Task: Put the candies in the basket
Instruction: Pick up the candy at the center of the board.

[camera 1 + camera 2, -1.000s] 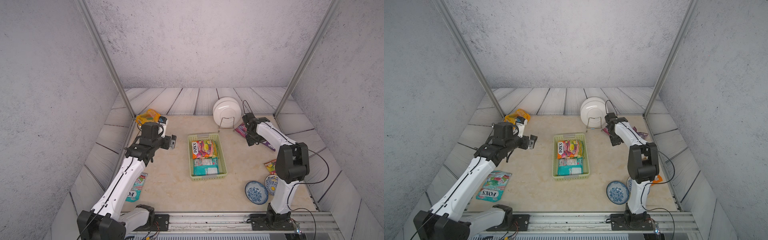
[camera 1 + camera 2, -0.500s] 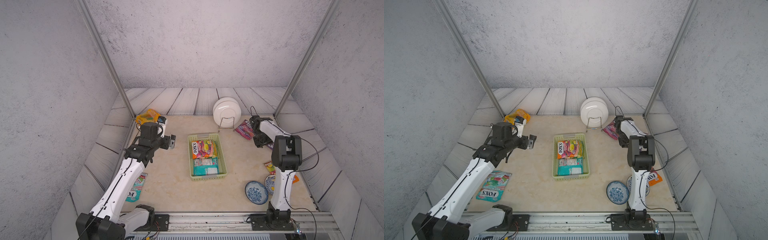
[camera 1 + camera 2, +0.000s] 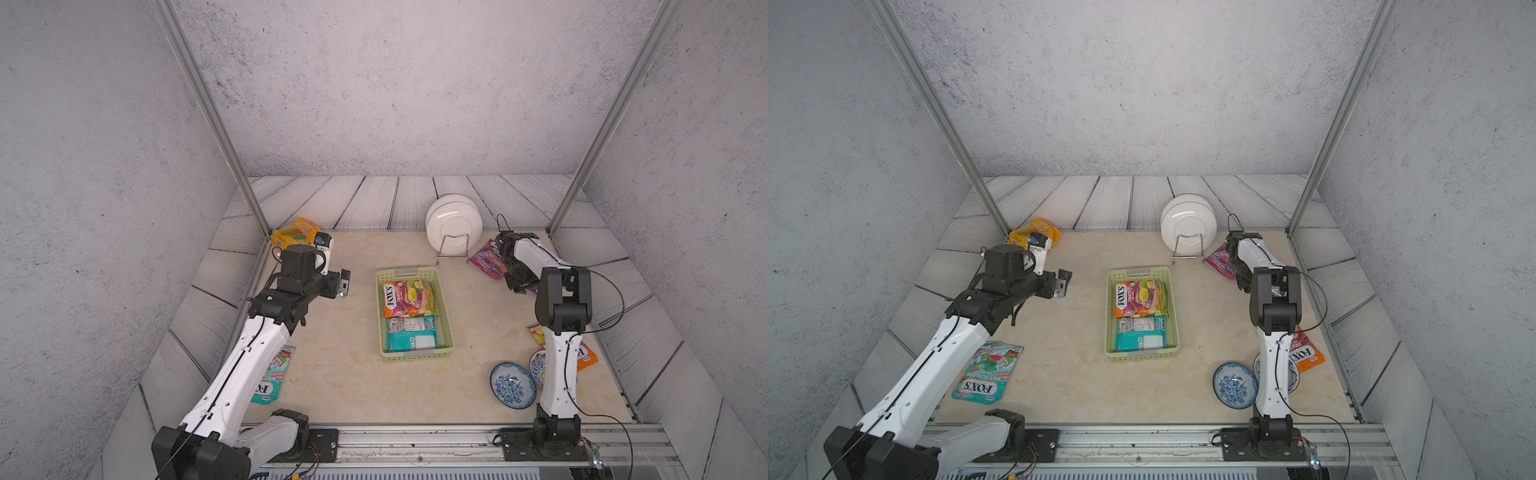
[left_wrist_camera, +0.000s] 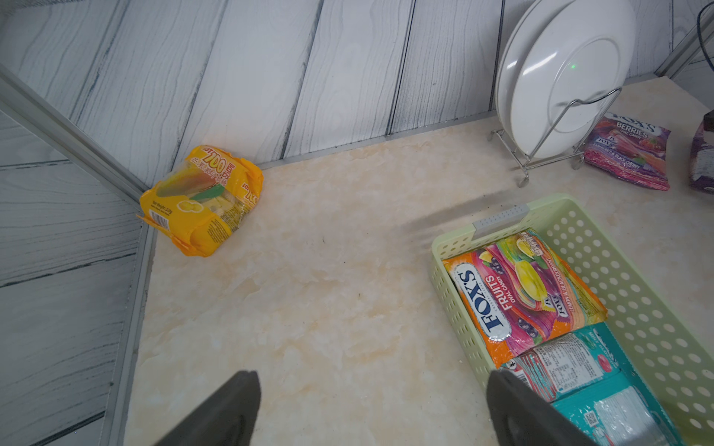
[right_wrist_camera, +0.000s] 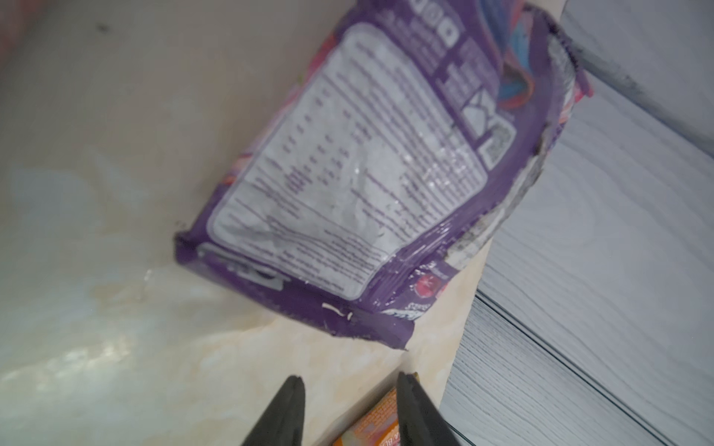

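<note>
The pale green basket (image 3: 417,273) (image 4: 548,204) stands mid-table and holds an orange-pink FOX'S packet (image 3: 407,297) and a teal packet (image 3: 411,336). Loose candies: a yellow bag (image 3: 297,232) (image 4: 201,200) in the far left corner, a teal packet (image 3: 988,372) beside the left arm, a purple berries packet (image 3: 488,259) by the rack, an orange packet (image 3: 1306,353) front right. My right gripper (image 5: 349,380) (image 3: 521,284) hangs partly open and empty just short of a second purple packet (image 5: 347,173) lying face-down. My left gripper (image 4: 371,380) (image 3: 343,282) is wide open over bare table.
White plates (image 3: 454,226) stand in a wire rack behind the basket. Two blue-patterned bowls (image 3: 512,384) lie front right near the right arm's base. The right wall panel (image 5: 618,231) runs close beside the purple packet. An orange packet (image 5: 371,424) lies beside the bowls.
My right arm has swung from beside the rack toward the right wall and folded back, and its jaws have narrowed. The left arm has barely moved and stays open.
</note>
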### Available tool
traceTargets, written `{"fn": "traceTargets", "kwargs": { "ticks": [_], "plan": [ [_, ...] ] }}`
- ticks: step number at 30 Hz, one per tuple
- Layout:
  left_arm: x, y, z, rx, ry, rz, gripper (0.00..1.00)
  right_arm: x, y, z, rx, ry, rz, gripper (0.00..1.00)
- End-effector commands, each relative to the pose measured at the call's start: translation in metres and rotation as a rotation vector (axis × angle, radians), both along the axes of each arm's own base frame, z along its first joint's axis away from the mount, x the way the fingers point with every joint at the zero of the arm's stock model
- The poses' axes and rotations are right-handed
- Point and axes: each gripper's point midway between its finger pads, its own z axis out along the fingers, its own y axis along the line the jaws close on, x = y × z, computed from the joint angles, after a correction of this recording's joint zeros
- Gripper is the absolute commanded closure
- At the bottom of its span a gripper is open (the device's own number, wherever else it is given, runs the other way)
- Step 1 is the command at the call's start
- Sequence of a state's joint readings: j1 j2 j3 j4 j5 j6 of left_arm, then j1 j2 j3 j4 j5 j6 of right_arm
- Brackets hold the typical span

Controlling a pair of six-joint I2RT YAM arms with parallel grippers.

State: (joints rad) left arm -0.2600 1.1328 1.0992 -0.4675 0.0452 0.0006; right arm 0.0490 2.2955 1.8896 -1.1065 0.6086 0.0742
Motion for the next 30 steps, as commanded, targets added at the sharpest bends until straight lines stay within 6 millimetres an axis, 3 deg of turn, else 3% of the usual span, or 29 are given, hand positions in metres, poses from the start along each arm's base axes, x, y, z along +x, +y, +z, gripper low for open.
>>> {"fn": "traceTargets", "kwargs": {
  "ticks": [1, 8, 11, 17, 19, 30],
  "plan": [
    [0.000, 0.001, 0.000, 0.010, -0.010, 0.002, 0.02, 0.003, -0.009, -0.012, -0.045, 0.046, -0.001, 0.56],
    [0.001, 0.002, -0.001, 0.021, -0.010, 0.008, 0.02, 0.014, -0.009, -0.027, -0.032, 0.062, 0.005, 0.59],
    [0.000, 0.000, 0.000, 0.009, -0.007, -0.002, 0.02, 0.012, -0.004, -0.036, -0.003, 0.080, 0.005, 0.71],
    [0.002, 0.002, -0.003, 0.020, -0.008, 0.008, 0.02, 0.012, 0.003, -0.036, 0.036, 0.073, 0.001, 0.95],
    [0.001, 0.000, 0.000, 0.007, -0.007, -0.002, 0.02, 0.010, 0.005, -0.034, 0.046, 0.070, 0.009, 1.00],
    [0.000, 0.002, 0.002, 0.015, -0.018, 0.007, 0.02, 0.003, 0.037, 0.013, 0.183, -0.050, 0.011, 1.00]
  ]
}}
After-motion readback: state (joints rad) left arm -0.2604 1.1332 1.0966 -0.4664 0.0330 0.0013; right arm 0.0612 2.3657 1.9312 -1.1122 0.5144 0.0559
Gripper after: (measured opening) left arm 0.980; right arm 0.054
